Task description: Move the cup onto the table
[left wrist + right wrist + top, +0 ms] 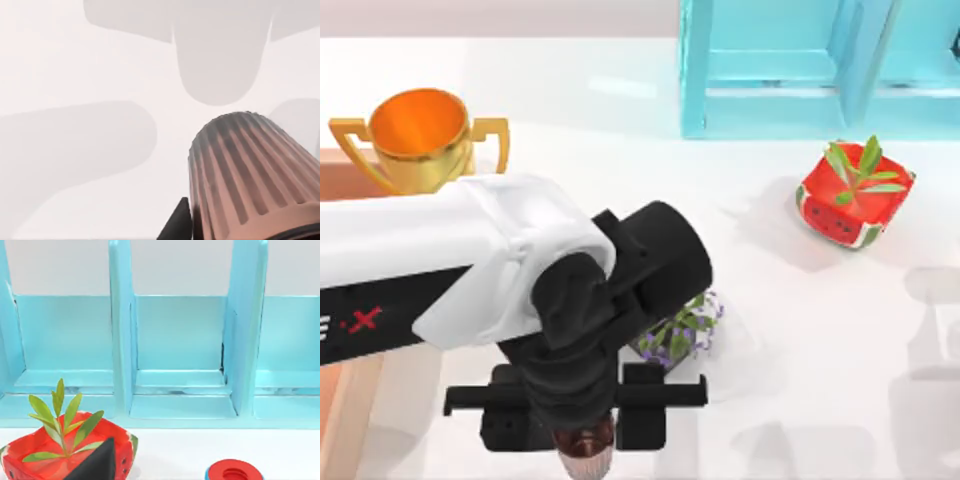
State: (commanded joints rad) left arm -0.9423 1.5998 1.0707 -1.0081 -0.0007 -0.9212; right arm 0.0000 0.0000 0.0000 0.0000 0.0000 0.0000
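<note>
The cup (584, 456), small and copper-brown with a paler ribbed end, sits between the fingers of my left gripper (582, 442) at the near edge of the top view. That gripper is shut on it, and its black wrist hides most of the cup from above. In the left wrist view the ribbed cup (250, 175) points down toward the white table (75, 60), with one dark finger (177, 225) beside it. Arm shadows lie on the table (800, 380) beneath it. A dark part of my right gripper (97, 464) shows low in the right wrist view.
A big gold trophy (420, 140) stands at the back left on an orange-brown surface (340, 180). The turquoise cabinet (800, 70) runs along the back. A watermelon planter (855, 195) sits at right. A small purple-flowered plant (685, 330) is half under my left arm. A red ring (234, 472) lies near the cabinet.
</note>
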